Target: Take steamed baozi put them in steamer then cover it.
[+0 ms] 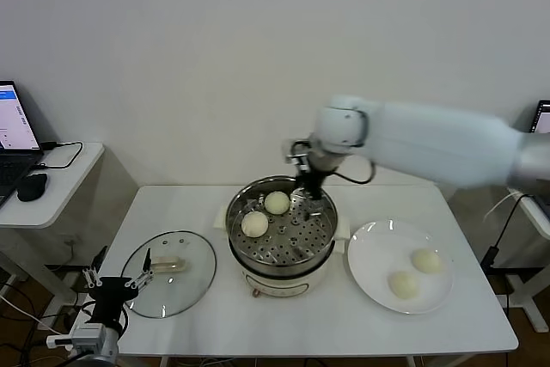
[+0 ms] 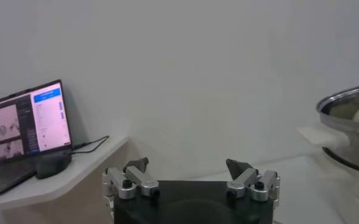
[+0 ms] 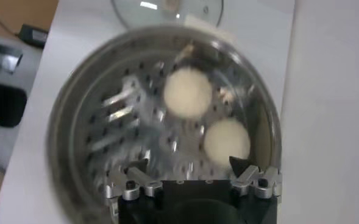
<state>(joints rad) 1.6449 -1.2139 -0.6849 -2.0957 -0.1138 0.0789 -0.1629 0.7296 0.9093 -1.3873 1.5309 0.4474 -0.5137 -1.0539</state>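
The shiny steel steamer (image 1: 322, 248) stands mid-table on its white base. Two cream baozi (image 1: 277, 203) (image 1: 254, 224) lie on its perforated tray; they also show in the right wrist view (image 3: 188, 92) (image 3: 226, 140). Two more baozi (image 1: 425, 260) (image 1: 402, 284) lie on the white plate (image 1: 369, 251) to the right. My right gripper (image 1: 306, 192) hangs open and empty over the steamer's far rim, its jaws (image 3: 191, 164) spread above the tray. My left gripper (image 1: 118, 281) is held high above the table's front left, open and empty (image 2: 187, 164).
The glass lid (image 1: 169, 271) with its wooden knob lies flat on the table left of the steamer, also seen in the right wrist view (image 3: 167, 9). A side desk with a laptop (image 1: 15, 118) and mouse (image 1: 32, 186) stands at far left.
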